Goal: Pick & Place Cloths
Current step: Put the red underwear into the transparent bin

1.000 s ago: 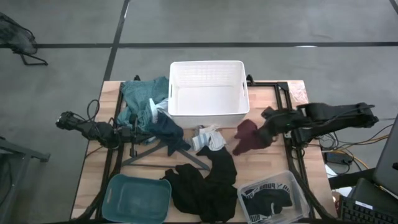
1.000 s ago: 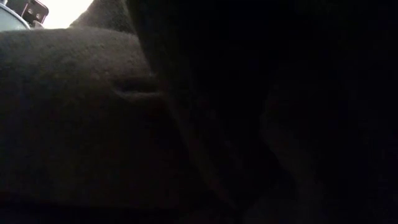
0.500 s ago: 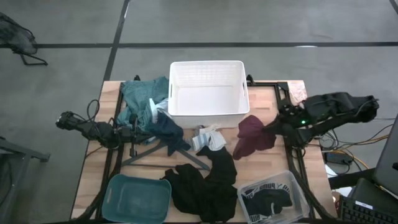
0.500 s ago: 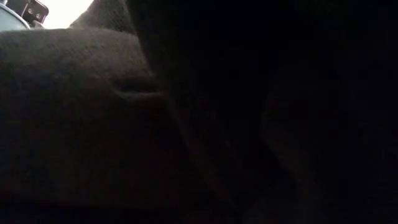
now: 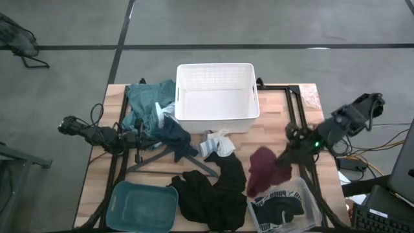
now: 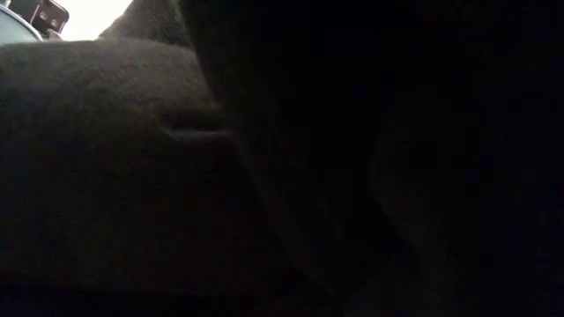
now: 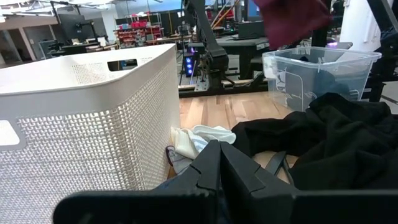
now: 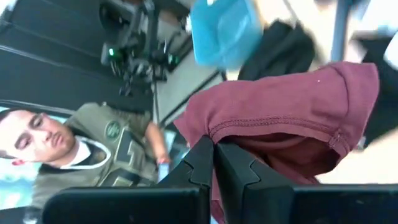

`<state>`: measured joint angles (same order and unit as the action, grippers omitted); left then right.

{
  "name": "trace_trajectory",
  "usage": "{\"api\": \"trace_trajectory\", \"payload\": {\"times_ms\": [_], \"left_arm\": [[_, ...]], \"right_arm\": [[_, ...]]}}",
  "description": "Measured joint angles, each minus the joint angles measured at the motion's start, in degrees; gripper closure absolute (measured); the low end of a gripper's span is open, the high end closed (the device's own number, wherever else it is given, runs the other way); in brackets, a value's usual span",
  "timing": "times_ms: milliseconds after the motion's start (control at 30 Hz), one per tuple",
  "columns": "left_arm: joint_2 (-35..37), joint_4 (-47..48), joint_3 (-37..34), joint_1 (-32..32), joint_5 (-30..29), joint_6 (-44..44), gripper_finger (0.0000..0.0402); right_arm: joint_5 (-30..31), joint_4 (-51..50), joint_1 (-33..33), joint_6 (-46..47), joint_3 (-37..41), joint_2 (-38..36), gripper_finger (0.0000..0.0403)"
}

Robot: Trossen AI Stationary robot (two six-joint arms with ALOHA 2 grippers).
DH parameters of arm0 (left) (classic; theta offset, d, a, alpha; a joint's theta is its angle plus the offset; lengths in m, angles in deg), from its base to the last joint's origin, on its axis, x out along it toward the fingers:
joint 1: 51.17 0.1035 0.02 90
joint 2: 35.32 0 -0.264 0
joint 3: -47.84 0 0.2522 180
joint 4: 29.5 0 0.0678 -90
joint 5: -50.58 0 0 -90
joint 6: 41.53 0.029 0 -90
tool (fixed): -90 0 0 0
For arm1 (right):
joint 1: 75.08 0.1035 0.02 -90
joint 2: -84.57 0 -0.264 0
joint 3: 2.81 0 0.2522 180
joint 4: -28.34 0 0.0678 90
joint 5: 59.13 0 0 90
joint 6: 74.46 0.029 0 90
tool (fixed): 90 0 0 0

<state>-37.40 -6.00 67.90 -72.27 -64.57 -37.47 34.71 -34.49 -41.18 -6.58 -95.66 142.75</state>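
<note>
I have the right claw (image 5: 284,157) clamped on the maroon cloth (image 5: 261,169), which hangs above the clear bin's (image 5: 305,196) edge near the black cloth (image 5: 213,191). My left claw (image 5: 137,138) hovers above the worktop (image 5: 278,107) beside the white basket (image 5: 215,97), fingers together on nothing.

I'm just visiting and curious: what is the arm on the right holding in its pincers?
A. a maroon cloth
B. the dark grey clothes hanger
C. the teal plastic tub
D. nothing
A: the right gripper is shut on the maroon cloth, dangling beside the clear plastic bin.
</note>
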Motion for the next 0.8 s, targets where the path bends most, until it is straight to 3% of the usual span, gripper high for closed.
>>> {"api": "trace_trajectory", "payload": {"times_ms": [300, 533, 800], "left_arm": [[0.0, 0.0, 0.0, 0.0, 0.0, 0.0, 0.039], [0.0, 0.0, 0.0, -0.1, 0.0, 0.0, 0.039], [0.0, 0.0, 0.0, 0.0, 0.0, 0.0, 0.039]], "right_arm": [[0.2, -2.9, 11.7, 24.9, 0.0, 7.3, 0.0394], [-2.4, -14.6, 18.1, 41.7, 0.0, 11.9, 0.0394], [-6.4, -18.0, 19.1, 38.9, 0.1, 19.0, 0.0394]]}}
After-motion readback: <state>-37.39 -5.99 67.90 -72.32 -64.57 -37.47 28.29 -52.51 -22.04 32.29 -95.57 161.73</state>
